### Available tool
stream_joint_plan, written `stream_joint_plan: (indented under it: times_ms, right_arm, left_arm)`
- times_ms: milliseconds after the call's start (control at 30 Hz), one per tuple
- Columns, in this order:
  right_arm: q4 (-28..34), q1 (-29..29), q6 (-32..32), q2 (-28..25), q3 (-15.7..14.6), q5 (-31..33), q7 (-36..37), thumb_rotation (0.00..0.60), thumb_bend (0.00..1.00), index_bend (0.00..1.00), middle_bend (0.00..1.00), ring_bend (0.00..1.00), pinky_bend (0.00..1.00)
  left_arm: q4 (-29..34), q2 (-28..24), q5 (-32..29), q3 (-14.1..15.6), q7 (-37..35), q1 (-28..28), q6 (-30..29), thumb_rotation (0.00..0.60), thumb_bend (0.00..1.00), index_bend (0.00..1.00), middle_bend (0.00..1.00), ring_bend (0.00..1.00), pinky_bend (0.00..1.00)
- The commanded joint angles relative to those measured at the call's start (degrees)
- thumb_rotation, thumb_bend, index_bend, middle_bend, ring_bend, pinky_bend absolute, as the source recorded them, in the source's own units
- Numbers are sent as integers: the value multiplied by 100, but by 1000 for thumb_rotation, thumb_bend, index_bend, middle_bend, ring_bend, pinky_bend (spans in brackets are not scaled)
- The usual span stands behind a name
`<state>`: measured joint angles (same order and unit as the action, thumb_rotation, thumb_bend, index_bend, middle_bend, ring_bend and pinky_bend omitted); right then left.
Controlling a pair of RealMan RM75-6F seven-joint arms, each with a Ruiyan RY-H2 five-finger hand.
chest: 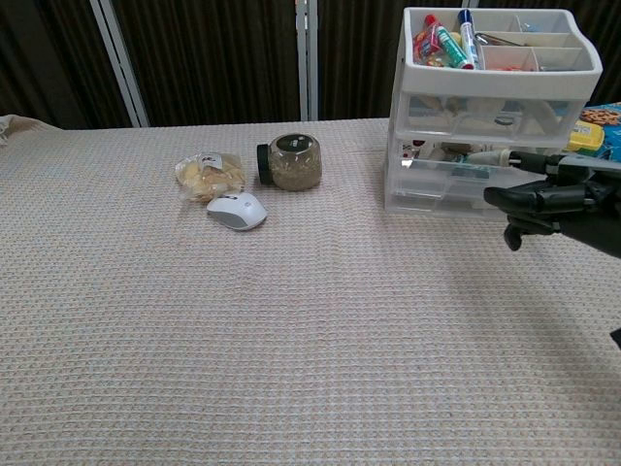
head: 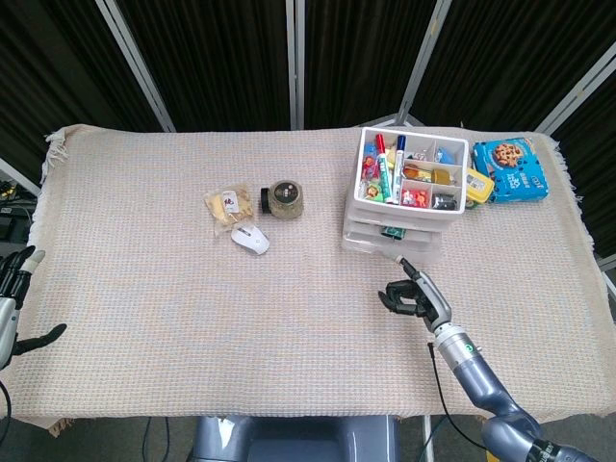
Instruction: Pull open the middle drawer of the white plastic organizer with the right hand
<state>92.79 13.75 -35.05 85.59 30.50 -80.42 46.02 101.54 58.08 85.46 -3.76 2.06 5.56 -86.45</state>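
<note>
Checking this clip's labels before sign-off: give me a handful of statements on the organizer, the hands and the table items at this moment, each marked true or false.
1. The middle drawer of the white organizer sits pulled out a little past the drawers above and below. True.
2. The right hand is gripping the jar. False: it hangs in front of the organizer, and the jar lies apart near the table's middle.
3. The white mouse sits nearer the robot than the jar. True.
4. The blue cookie box stands on the organizer's top tray. False: it lies on the cloth beside the organizer.
5. The left hand rests on the snack bag. False: it is at the table's left edge, far from the bag.
</note>
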Motion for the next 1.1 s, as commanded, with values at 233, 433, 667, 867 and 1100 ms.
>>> stream_joint_plan:
  times_ms: [233,433,667,867,1100]
  right_arm:
    - [376,82,-1620,-219,-296,870,-4412,600,290,114,794,836,627]
    - [756,291,-2299,-253,-471,1715,-6424,600,287,129,799,837,628]
    - [1032,588,-2495,-359,-510,2672,-7044,600,288,177,804,840,629]
    - [1017,825,-2607,-386,-609,3108,-7121,600,289,217,805,841,630]
    - [777,1093,-2648,-271,-739,3386,-7104,600,295,221,804,841,630]
  left_arm:
    - [29,8,24,3,85,-14,-38,600,49,0,0,0,0]
    - [53,12,9,-2,177,-22,-52,600,49,0,0,0,0]
    - [84,-3,39,4,172,-44,-93,600,49,0,0,0,0]
    - [78,-14,33,11,128,-35,-52,600,49,0,0,0,0]
    - [77,0,39,17,155,-20,-22,600,55,0,0,0,0]
